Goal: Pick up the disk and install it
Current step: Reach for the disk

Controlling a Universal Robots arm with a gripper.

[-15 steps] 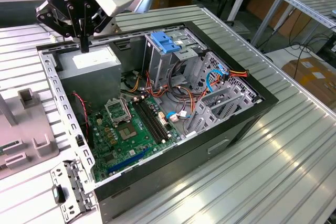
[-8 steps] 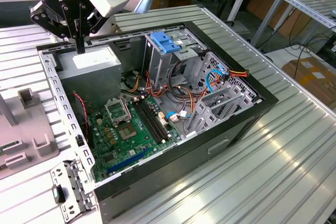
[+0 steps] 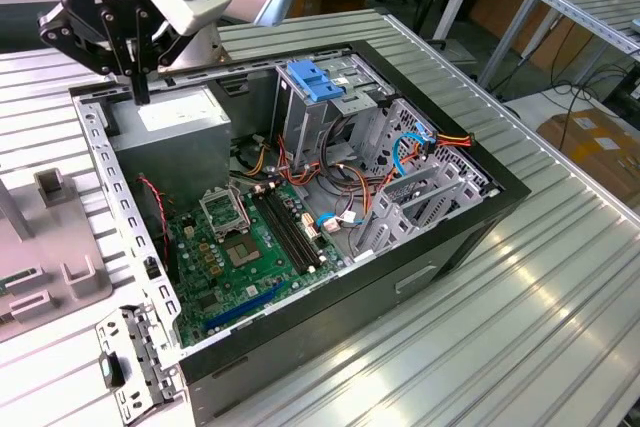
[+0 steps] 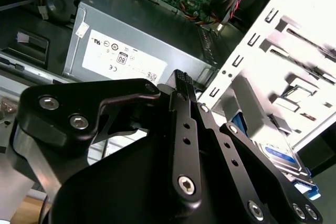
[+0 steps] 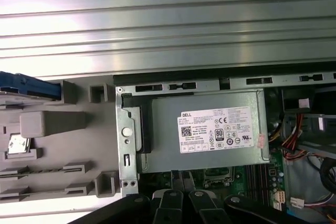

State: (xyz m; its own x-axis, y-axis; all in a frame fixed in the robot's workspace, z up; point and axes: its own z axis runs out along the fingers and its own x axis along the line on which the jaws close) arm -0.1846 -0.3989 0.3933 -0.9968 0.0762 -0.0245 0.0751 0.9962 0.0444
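The disk [image 4: 281,155] stands on edge in a grey holder beside the computer case, its white label with a blue band facing out and a blue carrier frame along its edge. In the first wrist view the disk [image 5: 30,86] shows as a blue strip on the grey fixture [image 5: 58,145]. My gripper [image 3: 140,93] hangs above the back corner of the case, over the grey power-supply box [image 3: 170,137]. The black fingers [image 4: 181,93] are shut together with nothing between them. The gripper [image 5: 180,174] is well apart from the disk.
The open computer case [image 3: 460,237] lies on a ribbed aluminium table [image 3: 560,307], with motherboard [image 3: 240,247], cables and a drive cage holding a light-blue bracket [image 3: 315,82]. The grey fixture [image 3: 55,247] sits on the exterior view's left. A metal side bracket [image 3: 130,367] lies near the front.
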